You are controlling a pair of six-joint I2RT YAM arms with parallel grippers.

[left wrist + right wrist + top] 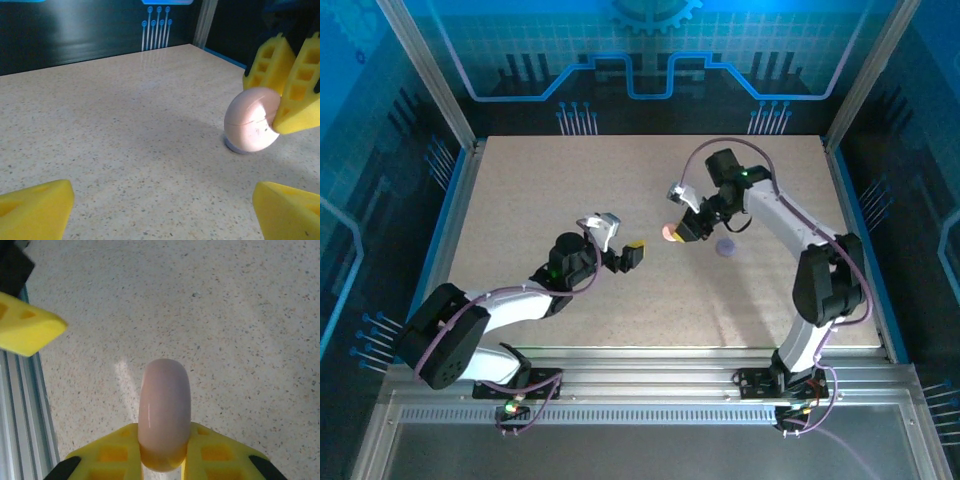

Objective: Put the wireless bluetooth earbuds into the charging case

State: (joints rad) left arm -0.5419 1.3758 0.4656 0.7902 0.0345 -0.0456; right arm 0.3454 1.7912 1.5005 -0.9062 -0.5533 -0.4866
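Pink case (164, 400), closed and turned on edge, is being held in the air above the middle of the table (520, 190). Its lower edge is well clear of the surface. The seam between lid and base is showing in the left wrist view, with no gap. Whether any earbuds are lying inside cannot be told.

The right gripper (164, 445) is clamping this case across its two flat faces, its jaws narrow and the yellow pads pressing on either side. A lilac round piece (725, 247), by its size probably a second case, is lying on the table just right of that gripper, apart from it.

The left gripper (162, 200) is hanging near the pink case on its left, with its jaws spread wide and nothing between them. It is facing the case without touching it.

Judged progress: the task is looking early or mid-way. One case is being steadied, yet its lid is shut, so opening is probably the step in hand. The wide left jaws are likely placed to take the lid or the body. Seating the earbuds, in this case and presumably in the lilac one, is looking like work not yet done.
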